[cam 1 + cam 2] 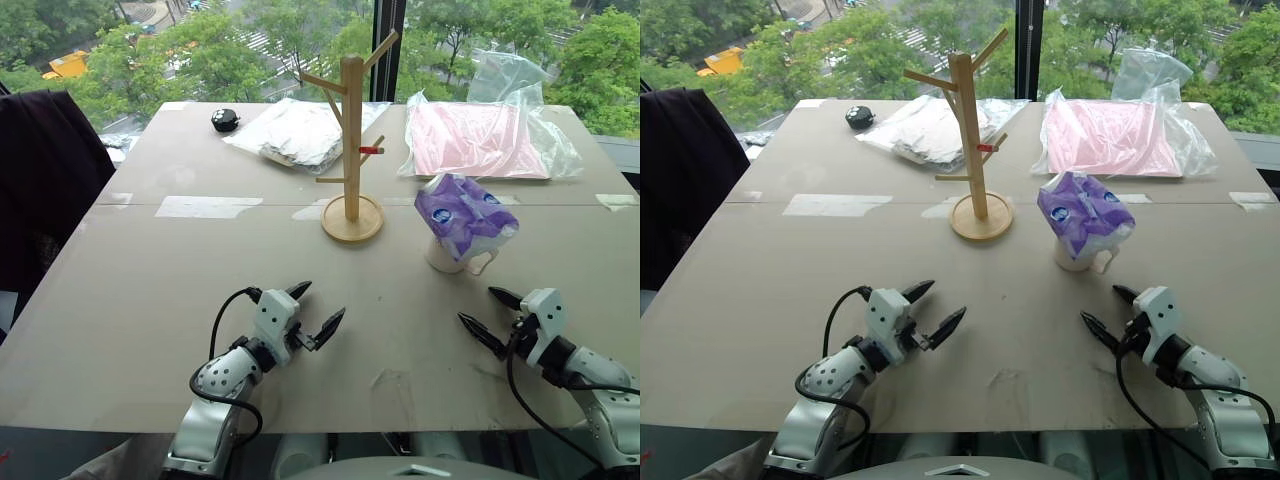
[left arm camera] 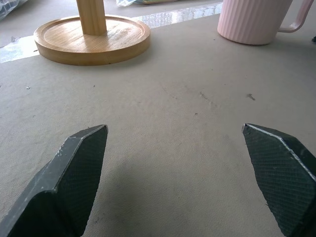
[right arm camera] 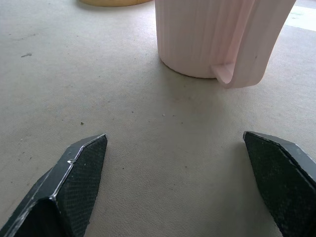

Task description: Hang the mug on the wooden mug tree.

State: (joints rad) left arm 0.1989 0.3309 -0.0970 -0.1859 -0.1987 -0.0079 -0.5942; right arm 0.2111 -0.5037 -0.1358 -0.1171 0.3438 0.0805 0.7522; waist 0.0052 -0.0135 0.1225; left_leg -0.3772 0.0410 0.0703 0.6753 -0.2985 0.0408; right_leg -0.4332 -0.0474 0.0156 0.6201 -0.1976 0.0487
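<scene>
Left gripper (image 1: 308,316) is hovering low over the table (image 1: 130,300), fingers spread wide, gripping nothing. Mug tree (image 1: 352,150) is standing mid-table, pegs bare. Just right of its base the mug (image 1: 452,257) is sitting upright with a tissue pack (image 1: 464,214) stuffed in its mouth, handle facing the right gripper (image 1: 494,315), which is also hovering with fingers wide apart, near but not touching. Mug looks pale pink and ribbed, likely rigid, light, a bit slick. I'd be pinching the handle loop or rim wall; the pack needs clearing first.
</scene>
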